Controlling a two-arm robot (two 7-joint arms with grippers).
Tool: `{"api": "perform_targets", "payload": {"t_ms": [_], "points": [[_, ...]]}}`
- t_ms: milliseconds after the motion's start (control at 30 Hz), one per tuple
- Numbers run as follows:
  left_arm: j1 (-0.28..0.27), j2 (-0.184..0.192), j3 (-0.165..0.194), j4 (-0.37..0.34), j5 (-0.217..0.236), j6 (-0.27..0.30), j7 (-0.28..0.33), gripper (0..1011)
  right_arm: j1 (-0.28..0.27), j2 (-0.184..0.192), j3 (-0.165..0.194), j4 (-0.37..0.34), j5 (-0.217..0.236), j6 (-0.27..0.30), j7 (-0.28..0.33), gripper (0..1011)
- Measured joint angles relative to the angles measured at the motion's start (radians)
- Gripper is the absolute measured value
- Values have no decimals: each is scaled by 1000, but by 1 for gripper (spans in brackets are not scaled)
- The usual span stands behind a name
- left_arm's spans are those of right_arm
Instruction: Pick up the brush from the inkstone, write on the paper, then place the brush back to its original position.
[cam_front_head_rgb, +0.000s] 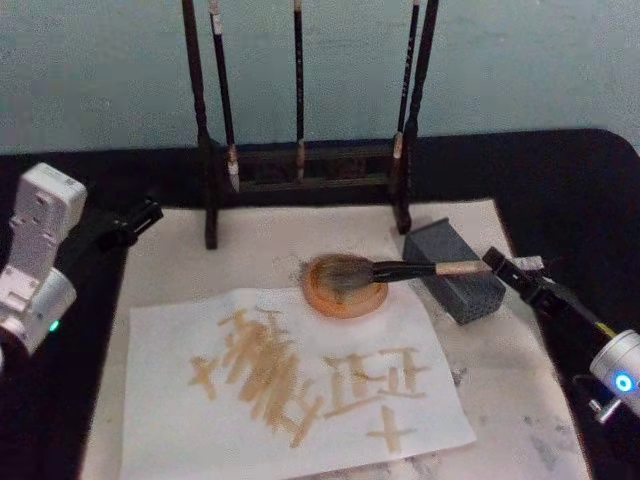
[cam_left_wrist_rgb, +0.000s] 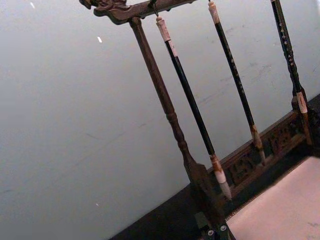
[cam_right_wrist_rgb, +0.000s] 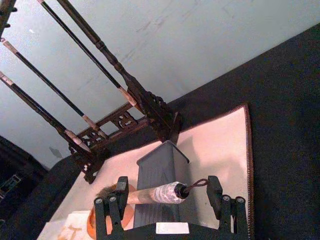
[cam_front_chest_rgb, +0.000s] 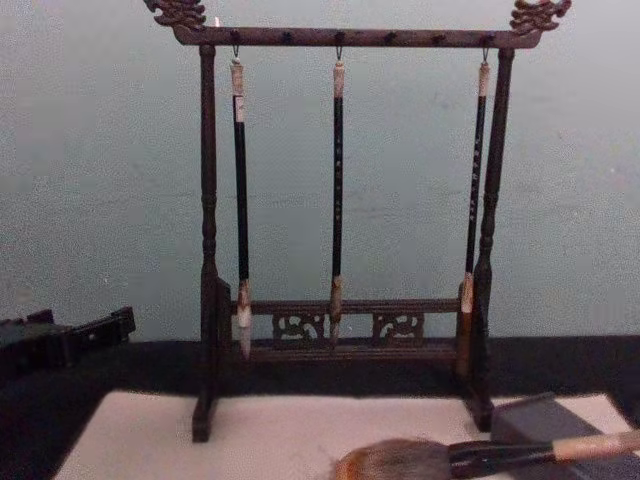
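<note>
Black cloth (cam_front_head_rgb: 100, 170): covers the table under everything.
Left end effector (cam_front_head_rgb: 135, 222): raised over the left edge of the felt mat (cam_front_head_rgb: 170, 260), well apart from the brush; its grip is released.
Paper (cam_front_head_rgb: 180, 330): white sheet lying flat on the mat's near half, marked with tan strokes across its middle.
Rack (cam_front_head_rgb: 300, 180): dark wood, standing at the mat's far edge, with 3 slim brushes (cam_front_chest_rgb: 338, 190) hanging from its top bar.
Inkstone (cam_front_head_rgb: 345, 298): round, orange-brown, just beyond the paper's far edge, in front of the rack.
Brush (cam_front_head_rgb: 395, 269): lies nearly level, bushy head on the inkstone, pale handle pointing right and resting on the grey block (cam_front_head_rgb: 470, 290).
Right end effector (cam_front_head_rgb: 503, 263): low at the handle's right end; in the right wrist view it is released (cam_right_wrist_rgb: 167, 184), 1 finger on each side of the looped handle tip, neither touching it.
</note>
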Motion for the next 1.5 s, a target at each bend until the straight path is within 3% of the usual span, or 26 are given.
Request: {"api": "perform_targets", "payload": {"t_ms": [233,567,700,933,1500], "points": [[0,0,0,0,0,0,0,1002,0,0,1,0,0,0,-1,973],[0,0,0,0,0,0,0,1002,-1,0,2,-1,0,0,-1,707],[0,0,0,0,0,0,0,1002,-1,0,2,-1,0,1,-1,544],[0,0,0,0,0,0,0,1002,-1,0,2,-2,0,1,1,345],[0,0,0,0,0,0,0,1002,0,0,2,-2,0,1,1,316]]}}
